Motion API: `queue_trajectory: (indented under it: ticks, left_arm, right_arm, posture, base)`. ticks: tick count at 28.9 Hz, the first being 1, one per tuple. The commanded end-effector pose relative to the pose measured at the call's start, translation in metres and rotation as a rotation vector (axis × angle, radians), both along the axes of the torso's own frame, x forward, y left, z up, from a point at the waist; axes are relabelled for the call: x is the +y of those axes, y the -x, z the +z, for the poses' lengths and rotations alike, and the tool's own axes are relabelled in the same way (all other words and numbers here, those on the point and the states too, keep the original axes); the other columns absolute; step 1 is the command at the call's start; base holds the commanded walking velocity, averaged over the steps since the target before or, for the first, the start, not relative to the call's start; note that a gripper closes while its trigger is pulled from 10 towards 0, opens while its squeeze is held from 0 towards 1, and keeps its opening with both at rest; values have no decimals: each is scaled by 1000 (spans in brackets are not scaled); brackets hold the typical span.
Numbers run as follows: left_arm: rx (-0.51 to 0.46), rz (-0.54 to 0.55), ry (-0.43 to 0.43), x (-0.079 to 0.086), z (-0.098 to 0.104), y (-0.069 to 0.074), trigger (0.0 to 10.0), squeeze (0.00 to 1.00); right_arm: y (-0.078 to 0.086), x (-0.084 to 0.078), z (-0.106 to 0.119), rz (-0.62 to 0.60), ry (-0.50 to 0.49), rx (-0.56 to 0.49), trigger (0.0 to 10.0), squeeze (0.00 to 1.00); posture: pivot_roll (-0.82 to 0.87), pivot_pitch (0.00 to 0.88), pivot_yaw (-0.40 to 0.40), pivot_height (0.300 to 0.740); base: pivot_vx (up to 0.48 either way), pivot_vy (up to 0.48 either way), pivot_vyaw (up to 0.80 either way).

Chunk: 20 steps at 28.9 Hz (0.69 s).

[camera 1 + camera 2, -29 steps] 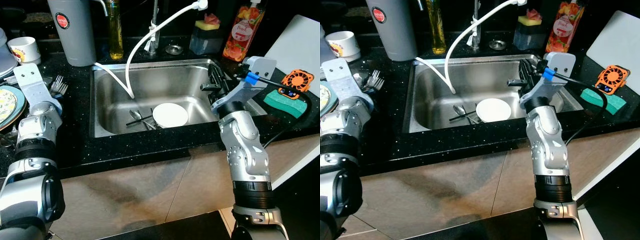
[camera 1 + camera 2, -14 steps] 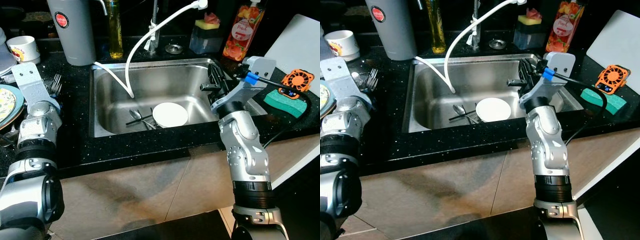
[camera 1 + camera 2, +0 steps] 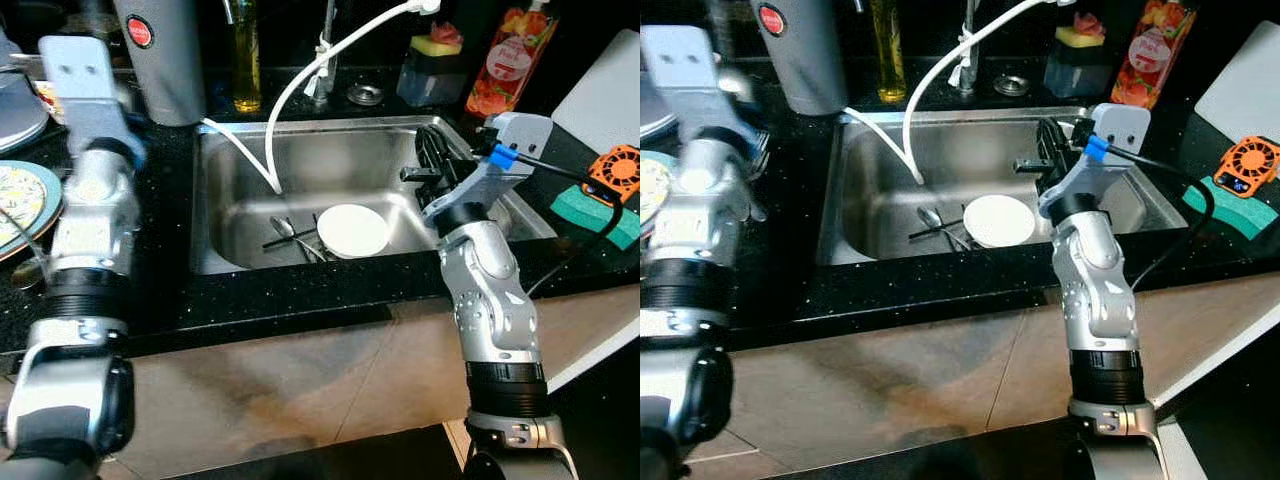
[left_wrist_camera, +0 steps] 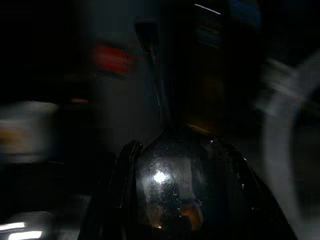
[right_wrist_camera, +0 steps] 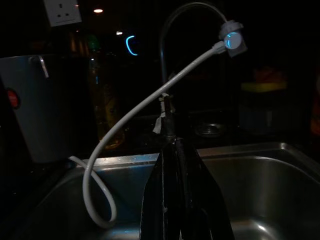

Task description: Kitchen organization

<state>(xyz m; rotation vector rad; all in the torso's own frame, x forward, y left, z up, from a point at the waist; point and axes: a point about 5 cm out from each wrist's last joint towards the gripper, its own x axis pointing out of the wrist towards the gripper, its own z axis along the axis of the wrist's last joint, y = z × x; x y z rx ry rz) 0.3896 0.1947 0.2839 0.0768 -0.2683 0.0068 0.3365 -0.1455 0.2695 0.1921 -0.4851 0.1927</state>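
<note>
A steel sink (image 3: 300,128) holds a round white plate (image 3: 352,228) with a spoon and other cutlery (image 3: 290,232) beside it. My right gripper (image 3: 430,160) hovers over the sink's right side, near the rim. In the right wrist view its fingers (image 5: 172,200) are pressed together with nothing between them. My left arm (image 3: 95,180) is raised over the counter left of the sink, its gripper hidden behind the wrist plate. In the dim left wrist view a shiny metal spoon's bowl (image 4: 185,190) sits between the fingers (image 4: 125,155), its thin handle pointing away.
A white hose (image 3: 300,90) loops from the tap into the sink. At the back stand a grey canister (image 3: 160,50), an oil bottle (image 3: 245,55), a sponge holder (image 3: 432,70) and a red bottle (image 3: 508,65). A patterned plate (image 3: 25,205) lies far left, a green sponge (image 3: 610,212) right.
My left arm has risen from the forks on the counter and swung back toward the grey canister. The camera has shifted a little. The right arm has not moved.
</note>
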Motion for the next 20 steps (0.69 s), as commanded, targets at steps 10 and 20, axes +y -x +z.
queue_trajectory:
  ticks: [10, 20]
  left_arm:
    - [118, -334, -114, -71, -40, 3, 10000, 1000]
    - [-50, -381, -54, -66, -14, 14, 10000, 0]
  right_arm:
    - [0, -4, 2, -12, -2, -8, 10000, 0]
    - [0, -4, 2, -14, -4, -6, 10000, 0]
  posture:
    - [108, 37, -30, 740]
    - [114, 47, -31, 740]
  base:
    - [0, 0, 0]
    - [0, 0, 0]
